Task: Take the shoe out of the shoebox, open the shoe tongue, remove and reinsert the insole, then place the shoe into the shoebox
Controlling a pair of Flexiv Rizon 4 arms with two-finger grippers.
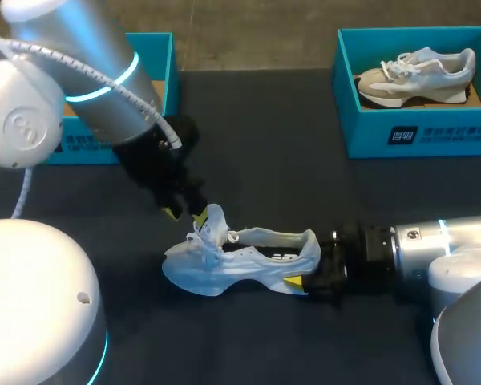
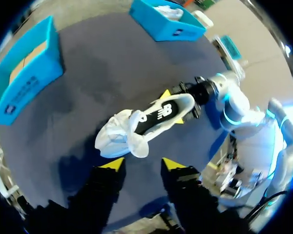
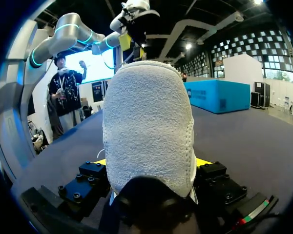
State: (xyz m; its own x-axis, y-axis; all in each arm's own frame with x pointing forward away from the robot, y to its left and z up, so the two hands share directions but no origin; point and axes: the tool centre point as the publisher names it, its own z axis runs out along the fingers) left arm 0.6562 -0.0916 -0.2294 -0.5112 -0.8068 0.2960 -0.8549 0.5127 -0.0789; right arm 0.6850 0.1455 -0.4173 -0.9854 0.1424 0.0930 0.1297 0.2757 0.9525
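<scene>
while the shoe point(image 1: 240, 261) lies on the table point(image 1: 305, 176), toe toward nine o'clock, our right gripper point(image 3: 151, 162) is clenched on its heel from three o'clock. our left gripper point(image 2: 142, 164) hangs released just above the tongue point(image 1: 214, 220). a blue box point(image 1: 156, 56) stands at eleven o'clock, a second box point(image 1: 417, 132) at one.

The shoe point(image 1: 248, 261) is pale cloth, its heel point(image 3: 149, 122) rough and fuzzy; the worktop point(image 1: 289, 120) is dark, matt and smooth.
</scene>
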